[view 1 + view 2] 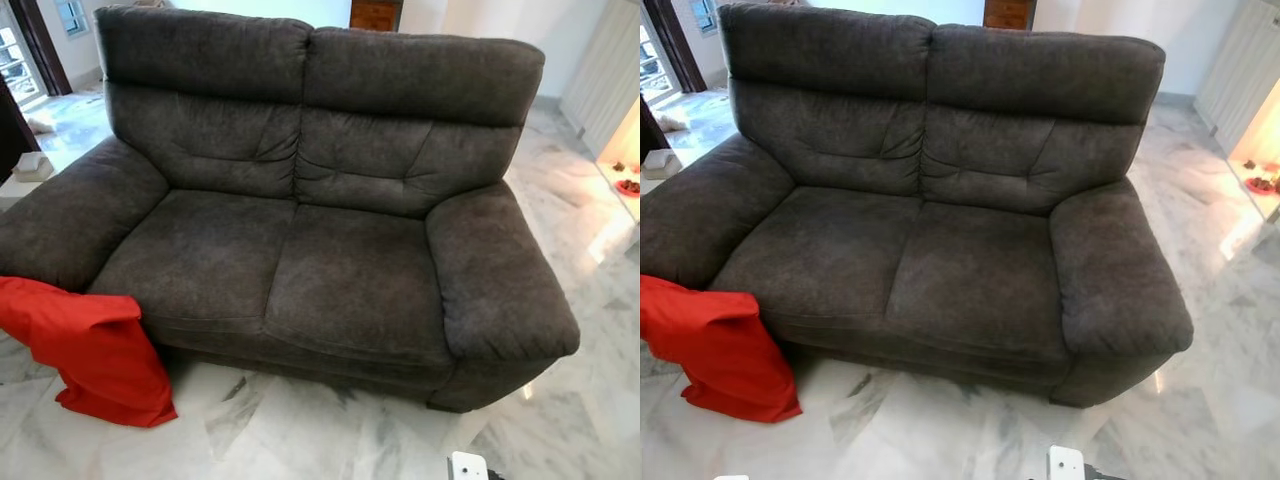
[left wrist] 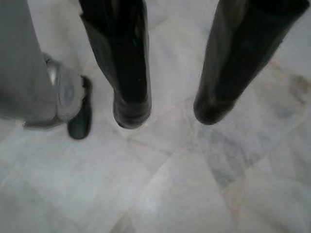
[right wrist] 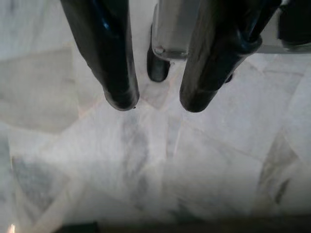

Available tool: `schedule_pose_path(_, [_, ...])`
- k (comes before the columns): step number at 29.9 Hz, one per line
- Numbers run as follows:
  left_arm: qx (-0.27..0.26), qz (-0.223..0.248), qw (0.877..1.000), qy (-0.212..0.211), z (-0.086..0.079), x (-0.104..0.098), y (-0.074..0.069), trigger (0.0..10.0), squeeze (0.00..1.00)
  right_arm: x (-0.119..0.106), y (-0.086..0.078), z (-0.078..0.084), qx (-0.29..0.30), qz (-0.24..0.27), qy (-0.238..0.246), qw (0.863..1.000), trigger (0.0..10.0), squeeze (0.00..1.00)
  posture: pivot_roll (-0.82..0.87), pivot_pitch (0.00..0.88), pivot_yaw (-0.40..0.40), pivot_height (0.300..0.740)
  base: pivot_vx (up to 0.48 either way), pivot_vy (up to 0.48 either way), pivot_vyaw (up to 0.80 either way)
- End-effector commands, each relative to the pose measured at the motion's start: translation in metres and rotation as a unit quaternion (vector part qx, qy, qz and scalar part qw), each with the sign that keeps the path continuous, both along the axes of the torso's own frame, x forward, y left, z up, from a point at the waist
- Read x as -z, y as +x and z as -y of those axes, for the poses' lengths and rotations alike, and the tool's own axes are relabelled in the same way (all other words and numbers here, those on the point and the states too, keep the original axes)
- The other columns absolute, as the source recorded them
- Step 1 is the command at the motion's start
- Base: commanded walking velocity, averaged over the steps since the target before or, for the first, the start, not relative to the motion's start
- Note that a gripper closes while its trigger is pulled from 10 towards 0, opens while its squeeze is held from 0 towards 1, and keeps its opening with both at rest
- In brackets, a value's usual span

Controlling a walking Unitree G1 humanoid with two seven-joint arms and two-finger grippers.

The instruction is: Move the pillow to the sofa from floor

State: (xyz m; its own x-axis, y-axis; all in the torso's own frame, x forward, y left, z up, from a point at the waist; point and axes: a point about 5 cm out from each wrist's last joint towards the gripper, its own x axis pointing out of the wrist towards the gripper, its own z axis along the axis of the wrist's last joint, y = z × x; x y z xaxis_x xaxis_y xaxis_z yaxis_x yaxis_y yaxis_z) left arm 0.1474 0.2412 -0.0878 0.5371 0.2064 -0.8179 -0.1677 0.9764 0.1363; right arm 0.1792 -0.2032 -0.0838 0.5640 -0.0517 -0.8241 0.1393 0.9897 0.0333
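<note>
Leftmost, red fabric pillow (image 1: pixel 90 345) stands on white marble floor (image 1: pixel 300 430), leaning against front of left armrest of dark grey two-seat fabric sofa (image 1: pixel 300 220). Sofa seat cushions bare. Small wooden cabinet (image 1: pixel 375 13) behind backrest. Left gripper (image 2: pixel 167 114) hangs above marble, fingers spread, nothing between. Right gripper (image 3: pixel 158 104) likewise over floor, fingers apart, empty.

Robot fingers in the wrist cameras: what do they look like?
Each gripper has two long, shiny black fingers with rounded tips. The left gripper and the right gripper look alike. Beside them show grey and silver robot parts, over the white marble floor.
</note>
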Motion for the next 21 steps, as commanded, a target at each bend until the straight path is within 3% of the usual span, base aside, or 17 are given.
schedule_pose_path(1, [-0.006, -0.013, 1.000, 0.005, -0.0052, 0.0015, -0.0068, 10.0, 0.00, 0.0011, -0.0005, -0.0051, 0.000, -0.002, 0.007, 1.000, 10.0, 0.00, 0.04, 0.076, -0.005, 0.740, 0.000, 0.368, 0.00])
schedule_pose_path(21, [-0.006, -0.013, 1.000, 0.005, -0.0054, 0.0015, -0.0070, 10.0, 0.00, 0.0013, -0.0010, -0.0044, 0.000, -0.003, 0.005, 1.000, 10.0, 0.00, 0.04, 0.083, -0.005, 0.740, 0.000, 0.369, 0.00])
